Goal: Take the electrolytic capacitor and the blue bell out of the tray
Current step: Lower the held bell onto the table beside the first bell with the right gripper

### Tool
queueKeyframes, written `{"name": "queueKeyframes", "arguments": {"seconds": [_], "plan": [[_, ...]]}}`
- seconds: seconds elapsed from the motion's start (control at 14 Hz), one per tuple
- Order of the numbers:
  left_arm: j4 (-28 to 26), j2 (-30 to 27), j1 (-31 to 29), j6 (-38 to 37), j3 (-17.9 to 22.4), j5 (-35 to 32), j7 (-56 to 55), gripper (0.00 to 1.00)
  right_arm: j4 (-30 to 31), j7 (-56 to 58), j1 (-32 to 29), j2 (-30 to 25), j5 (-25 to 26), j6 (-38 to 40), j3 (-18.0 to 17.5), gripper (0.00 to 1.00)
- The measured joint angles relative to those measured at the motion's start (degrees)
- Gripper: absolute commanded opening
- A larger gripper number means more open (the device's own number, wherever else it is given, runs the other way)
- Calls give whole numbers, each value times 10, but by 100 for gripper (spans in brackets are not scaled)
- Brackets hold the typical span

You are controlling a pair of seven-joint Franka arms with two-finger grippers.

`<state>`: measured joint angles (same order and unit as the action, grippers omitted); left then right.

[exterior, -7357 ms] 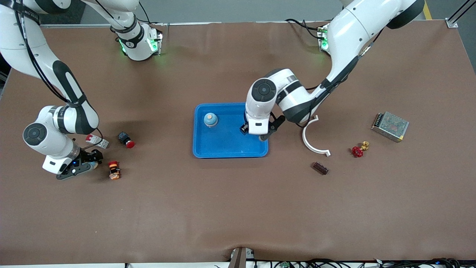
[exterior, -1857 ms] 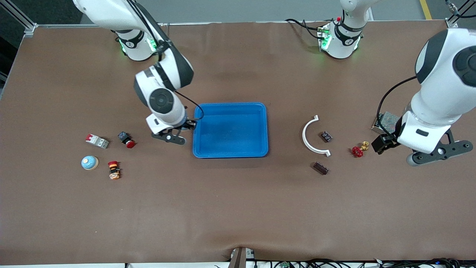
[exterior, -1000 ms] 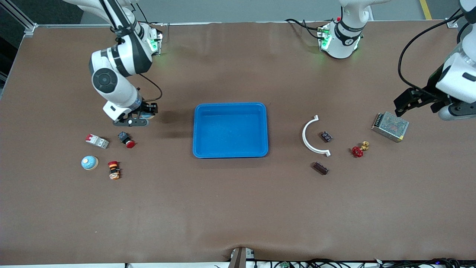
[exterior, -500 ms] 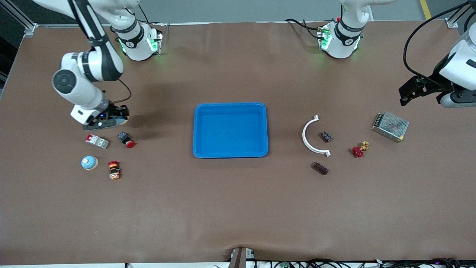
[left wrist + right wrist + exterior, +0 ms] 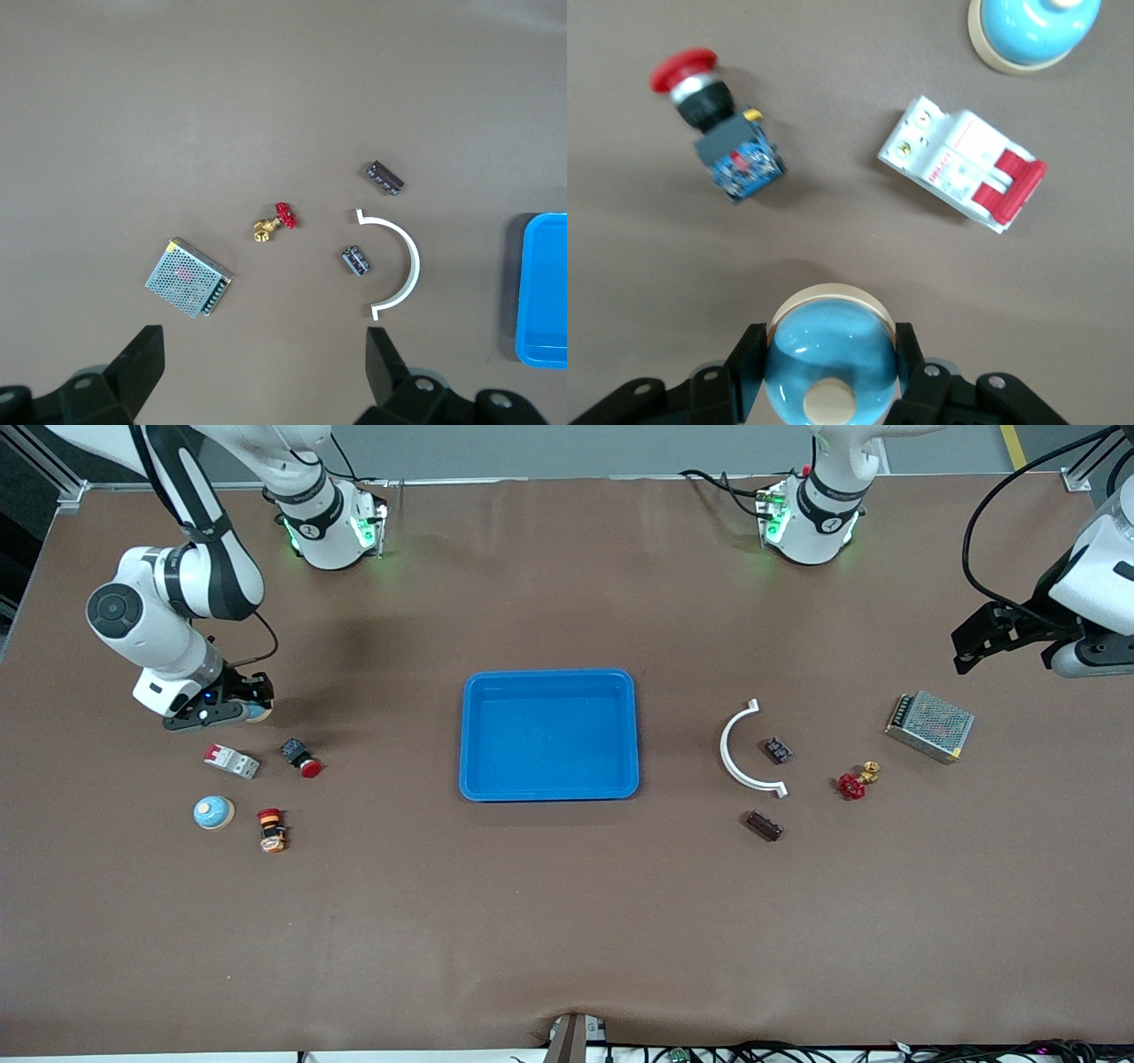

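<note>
My right gripper (image 5: 241, 707) is shut on a blue bell with a cream button (image 5: 831, 359), and holds it over the table above the circuit breaker (image 5: 231, 761). A second blue bell (image 5: 213, 812) sits on the table nearer the front camera; it also shows in the right wrist view (image 5: 1034, 27). Two dark capacitors lie toward the left arm's end: one (image 5: 778, 750) inside the white arc (image 5: 740, 748), one (image 5: 764, 825) nearer the camera. My left gripper (image 5: 970, 646) is open and empty, high over the table near the power supply (image 5: 929, 726). The blue tray (image 5: 549, 790) holds nothing.
A red push button (image 5: 301, 759) and an orange-red switch (image 5: 271, 829) lie by the breaker. A red-handled brass valve (image 5: 855, 781) lies between the arc and the power supply. The left wrist view shows the capacitors (image 5: 356, 260), the valve (image 5: 276, 221) and the power supply (image 5: 189, 276).
My right gripper has carried the bell away from the tray toward the right arm's end of the table. The left gripper has risen away and now barely moves.
</note>
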<state>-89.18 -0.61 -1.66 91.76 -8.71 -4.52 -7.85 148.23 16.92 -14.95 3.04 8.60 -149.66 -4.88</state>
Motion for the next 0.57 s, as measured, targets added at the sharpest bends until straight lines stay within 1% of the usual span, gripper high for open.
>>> {"name": "queueKeyframes", "arguments": {"seconds": [0.21, 0.57], "plan": [[-1, 0, 0, 0, 0, 0, 0, 100, 11, 18, -17, 20, 2, -35, 0, 0], [-1, 0, 0, 0, 1, 0, 0, 100, 15, 20, -21, 58, 5, -77, 0, 0]]}}
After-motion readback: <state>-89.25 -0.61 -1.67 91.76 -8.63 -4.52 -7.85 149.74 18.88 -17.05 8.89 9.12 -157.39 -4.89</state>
